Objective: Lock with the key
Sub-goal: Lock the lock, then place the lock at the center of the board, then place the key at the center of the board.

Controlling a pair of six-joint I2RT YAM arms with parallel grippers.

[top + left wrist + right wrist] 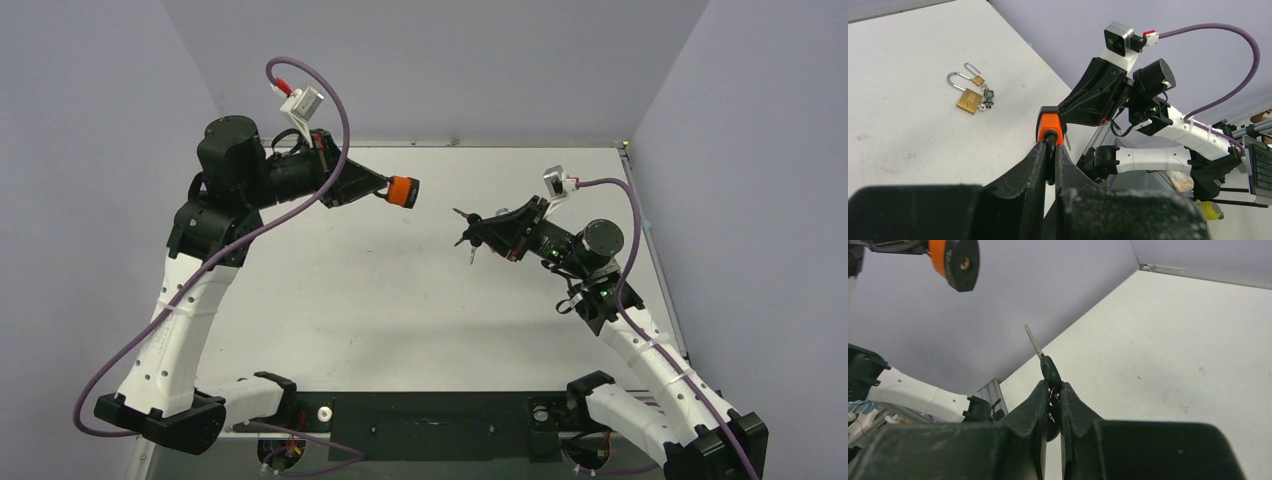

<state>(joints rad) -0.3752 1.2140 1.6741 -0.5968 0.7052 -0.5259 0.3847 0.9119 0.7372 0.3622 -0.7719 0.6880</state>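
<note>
While the left gripper [1048, 146] clamps an orange-and-black piece [955, 260] showing a keyhole, the right gripper [1051, 388] pinches the key [1049, 369], blade aimed upper left. Brass lock [969, 100] lies untouched on the table [898, 130], upper left of the left wrist view. Line the blade up with the keyhole before advancing, slowly.
</note>
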